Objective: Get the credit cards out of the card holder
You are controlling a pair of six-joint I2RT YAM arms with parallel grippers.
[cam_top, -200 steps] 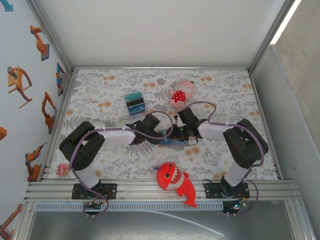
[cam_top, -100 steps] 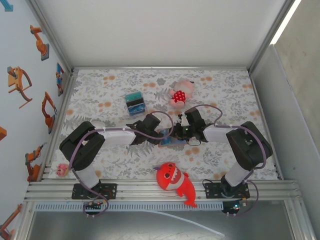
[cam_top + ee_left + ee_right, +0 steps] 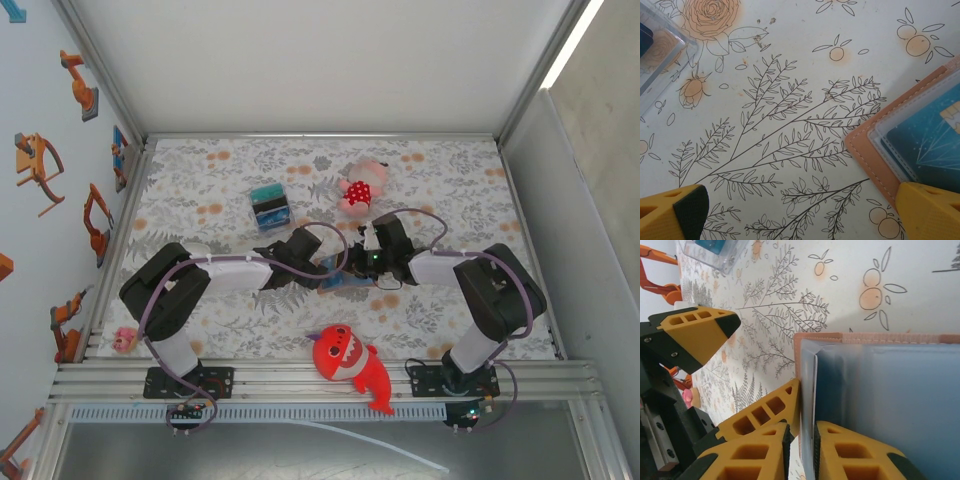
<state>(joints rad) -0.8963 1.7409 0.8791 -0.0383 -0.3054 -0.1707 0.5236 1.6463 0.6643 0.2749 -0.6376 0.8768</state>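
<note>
Card holder lies open near the middle of the surface, seen from above. Left wrist: your left fingers spread released, one over its tan corner; teal credit card inside. Right wrist: right fingers clenched, seemingly on its clear sleeve.

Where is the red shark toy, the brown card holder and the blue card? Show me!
red shark toy (image 3: 345, 360): top view, on its red body.
card holder (image 3: 866, 150): left wrist view, on its stitched tan edge.
credit card (image 3: 927, 142): left wrist view, on its teal face under clear plastic.
</note>
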